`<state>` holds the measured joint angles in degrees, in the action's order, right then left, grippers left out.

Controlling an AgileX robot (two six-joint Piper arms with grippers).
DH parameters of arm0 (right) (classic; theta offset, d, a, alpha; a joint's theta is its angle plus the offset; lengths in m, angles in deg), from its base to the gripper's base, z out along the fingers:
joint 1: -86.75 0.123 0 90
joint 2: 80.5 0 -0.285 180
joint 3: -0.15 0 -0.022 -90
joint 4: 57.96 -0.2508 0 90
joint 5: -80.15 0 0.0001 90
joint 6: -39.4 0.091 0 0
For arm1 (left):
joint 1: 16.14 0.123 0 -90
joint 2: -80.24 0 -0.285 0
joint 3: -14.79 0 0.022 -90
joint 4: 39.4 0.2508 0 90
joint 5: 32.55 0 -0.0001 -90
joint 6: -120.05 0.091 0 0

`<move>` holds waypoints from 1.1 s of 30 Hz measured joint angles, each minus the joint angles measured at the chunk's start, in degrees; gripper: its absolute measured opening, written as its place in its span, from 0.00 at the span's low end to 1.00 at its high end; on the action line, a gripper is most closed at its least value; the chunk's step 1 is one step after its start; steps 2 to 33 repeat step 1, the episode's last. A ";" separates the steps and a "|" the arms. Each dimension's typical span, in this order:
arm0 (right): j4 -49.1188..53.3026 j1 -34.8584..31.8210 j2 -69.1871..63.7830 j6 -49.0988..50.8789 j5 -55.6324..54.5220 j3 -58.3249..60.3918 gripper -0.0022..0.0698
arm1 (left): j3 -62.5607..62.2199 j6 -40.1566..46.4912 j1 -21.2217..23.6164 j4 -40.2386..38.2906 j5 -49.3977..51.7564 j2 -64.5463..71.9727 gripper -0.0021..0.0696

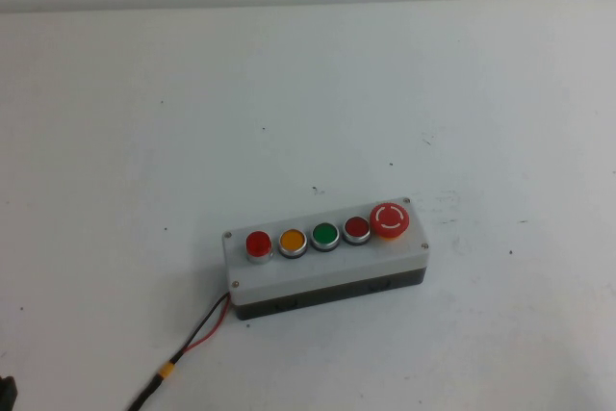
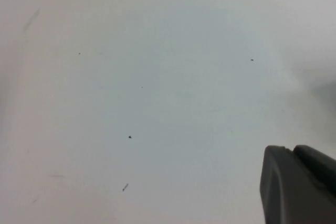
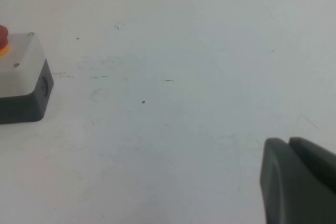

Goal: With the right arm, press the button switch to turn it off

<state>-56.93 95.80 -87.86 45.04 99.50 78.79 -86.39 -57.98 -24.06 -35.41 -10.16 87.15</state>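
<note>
The grey five-button box (image 1: 289,276) lies on the white table, a little right of centre and toward the front. The button switch (image 1: 258,244), a raised bright-red cap in a silver ring, is the leftmost button. Only the tip of my left gripper shows in the high view. My right gripper (image 3: 289,141) is shut and empty over bare table, well away from the box, whose end (image 3: 21,77) shows in the right wrist view. My left gripper (image 2: 292,149) is shut and empty over bare table.
Beside the switch stand an orange button (image 1: 293,241), a green button (image 1: 324,236), a darker red button (image 1: 356,229) and a large red mushroom button (image 1: 390,219). Red and black wires (image 1: 204,332) with a yellow connector (image 1: 166,370) run off the front edge.
</note>
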 joint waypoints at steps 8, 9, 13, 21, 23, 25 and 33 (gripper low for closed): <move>0.00 0.00 0.00 0.00 0.00 0.00 0.01 | 0.00 0.00 0.00 0.00 0.00 0.00 0.03; 0.00 0.00 0.00 0.00 0.00 0.00 0.01 | 0.00 0.00 0.00 0.00 0.00 0.00 0.03; 0.00 0.00 0.00 0.00 0.00 0.00 0.01 | 0.00 0.00 0.00 0.00 0.00 0.00 0.03; 0.00 0.00 0.00 0.00 0.00 0.00 0.01 | 0.00 0.00 0.00 0.00 0.00 0.00 0.03; 0.00 0.00 0.00 0.00 0.00 0.00 0.01 | 0.00 0.00 0.00 0.00 0.00 0.00 0.03; 0.00 0.00 0.00 0.00 0.00 0.00 0.01 | 0.00 0.00 0.00 0.00 0.00 0.00 0.03; 0.00 0.00 0.00 0.00 0.00 0.00 0.01 | 0.00 0.00 0.00 0.00 0.00 0.00 0.03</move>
